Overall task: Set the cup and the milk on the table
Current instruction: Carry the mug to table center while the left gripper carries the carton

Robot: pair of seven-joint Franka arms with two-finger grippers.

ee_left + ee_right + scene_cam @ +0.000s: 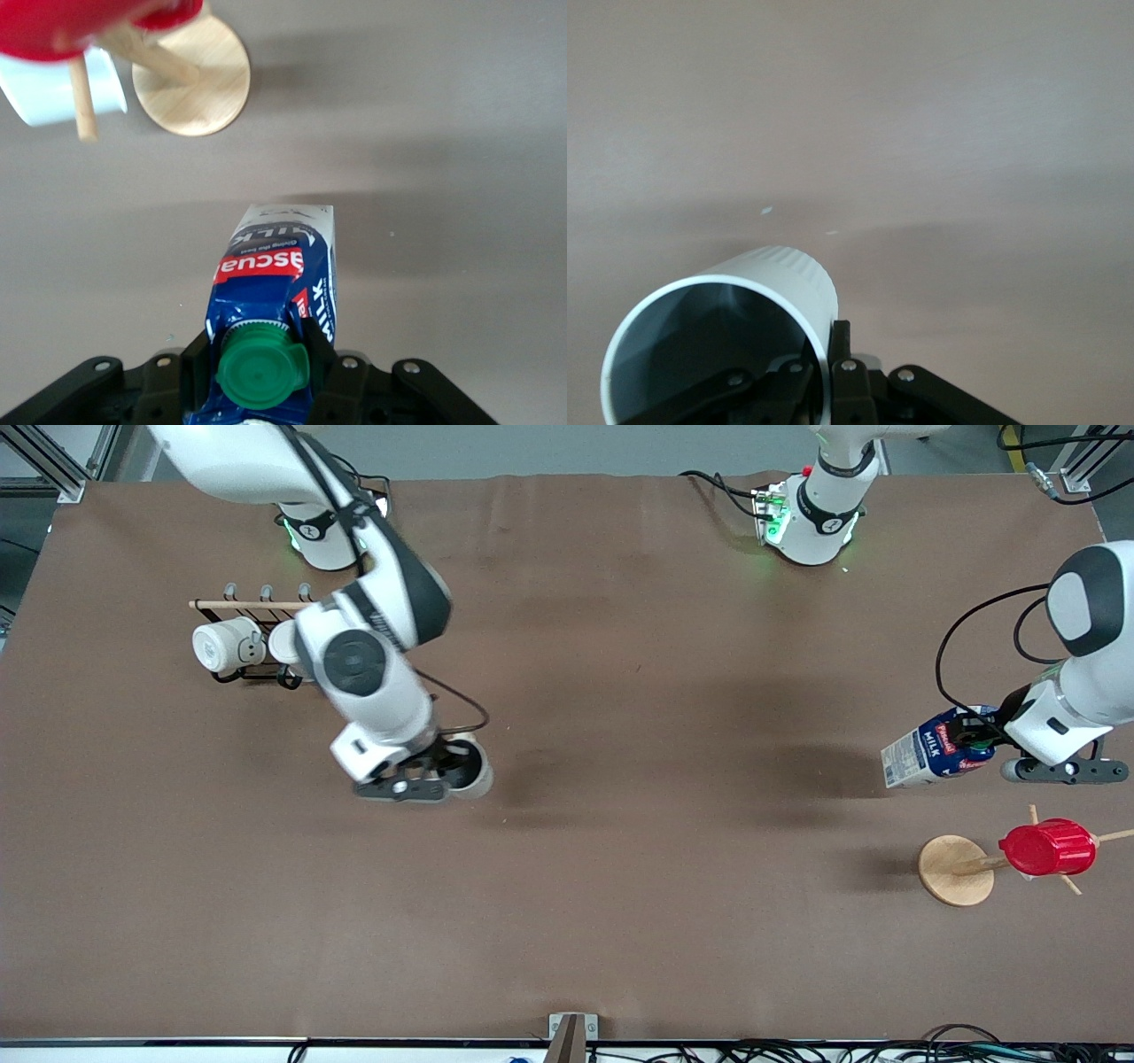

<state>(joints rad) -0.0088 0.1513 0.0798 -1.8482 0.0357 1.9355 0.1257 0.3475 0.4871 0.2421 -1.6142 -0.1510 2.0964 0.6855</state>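
My right gripper (440, 772) is shut on the rim of the cream-white cup (472, 767), one finger inside and one outside, and holds it over the table (638, 850) toward the right arm's end. In the right wrist view the cup (757, 288) shows its grey inside at the gripper (829, 359); its handle and lettering are hidden. My left gripper (982, 741) is shut on the top of the blue-and-white milk carton (926, 755), which hangs tilted over the table at the left arm's end. In the left wrist view the fingers (330, 359) clamp the milk (276, 266) beside its green cap.
A black rack with a wooden rod (252, 606) holds two white mugs (226, 646) near the right arm's base. A round wooden disc stand (950, 865) carries a red ribbed cup (1048, 847), nearer the front camera than the milk. The stand also shows in the left wrist view (199, 84).
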